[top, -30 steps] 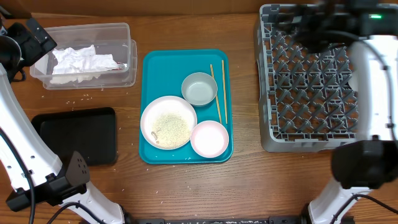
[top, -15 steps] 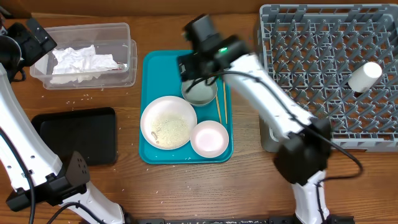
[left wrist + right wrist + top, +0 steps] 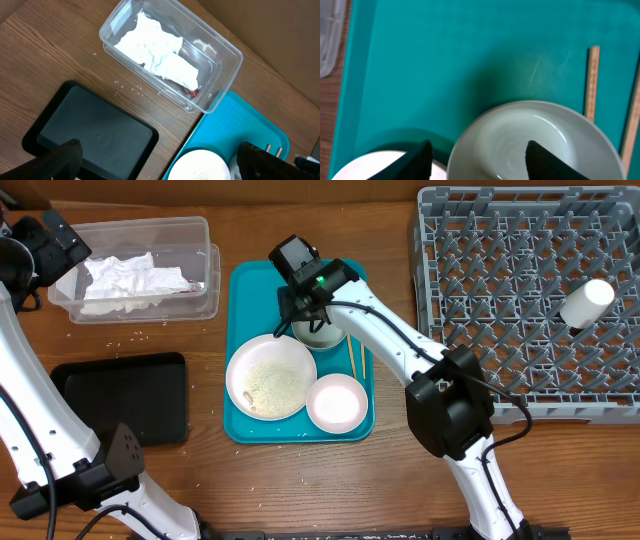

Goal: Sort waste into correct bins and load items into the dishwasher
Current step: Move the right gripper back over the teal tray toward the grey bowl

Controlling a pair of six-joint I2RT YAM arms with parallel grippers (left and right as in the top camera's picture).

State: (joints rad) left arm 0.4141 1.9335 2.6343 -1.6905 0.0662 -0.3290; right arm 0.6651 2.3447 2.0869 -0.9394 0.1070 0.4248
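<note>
The bowl (image 3: 326,334) stands in the far right part of the teal tray (image 3: 250,290), and this tray lies in the middle of the surface (image 3: 300,480). The right pincer (image 3: 477,150) is down at the left rim of the bowl. In the right wrist view one finger (image 3: 420,157) is just outside the rim and the other is inside the bowl. The fingers are apart and do not yet press the rim, but the pincer is closing.

The chopsticks (image 3: 353,360) lie on the tray just right of the bowl, pointing from near to far. The large plate (image 3: 270,375), with rice on it, is just near and left of the bowl, and the small plate (image 3: 337,402) is beside it at the near right.

The grey dish rack (image 3: 500,300) stands right of the tray, with a small cup (image 3: 586,303) lying in its right part. At the far left, the clear tub (image 3: 140,228) holds crumpled napkins (image 3: 125,278) and a red wrapper (image 3: 191,91). The black tray (image 3: 125,395) lies near of the tub, and loose rice grains (image 3: 130,337) are between them. The left pincer (image 3: 157,155) hangs by the left end of the tub, fully spread and empty
</note>
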